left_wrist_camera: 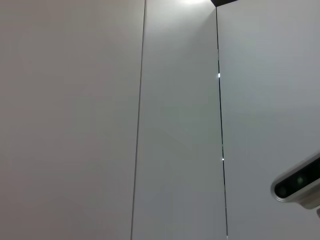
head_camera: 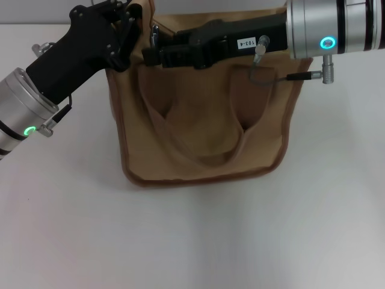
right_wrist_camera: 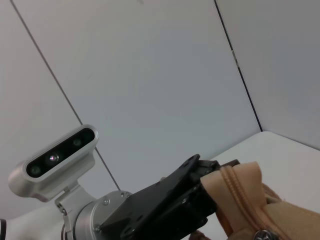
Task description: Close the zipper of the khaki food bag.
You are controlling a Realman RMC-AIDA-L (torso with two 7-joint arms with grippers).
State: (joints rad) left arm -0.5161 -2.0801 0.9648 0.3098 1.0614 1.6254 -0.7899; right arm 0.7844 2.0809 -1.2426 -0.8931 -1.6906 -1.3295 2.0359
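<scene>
- The white tabletop (head_camera: 192, 241) is lying bare in front, nearest to me, and the khaki food bag (head_camera: 204, 138) is standing on it further back, its one looped handle (head_camera: 204, 158) drooping down the front face.
- The bag is sitting upright with its top facing the arms, which I judge is leaving the zipper line within reach from both sides.
- The left end effector (head_camera: 129, 33) is pressing against the bag's top left corner; in the right wrist view its black body (right_wrist_camera: 165, 205) is touching the bunched khaki corner, apparently bracing the fabric so the tape is staying taut. It is actually pinching the cloth.
- The right end effector (head_camera: 157, 49) is reaching across the bag's top from the right, its tip lying by the left end of the zipper (right_wrist_camera: 245, 200), near a small silver glint that may be the pull.
- Whether it is clamping that pull or hovering beside it, I cannot tell.
</scene>
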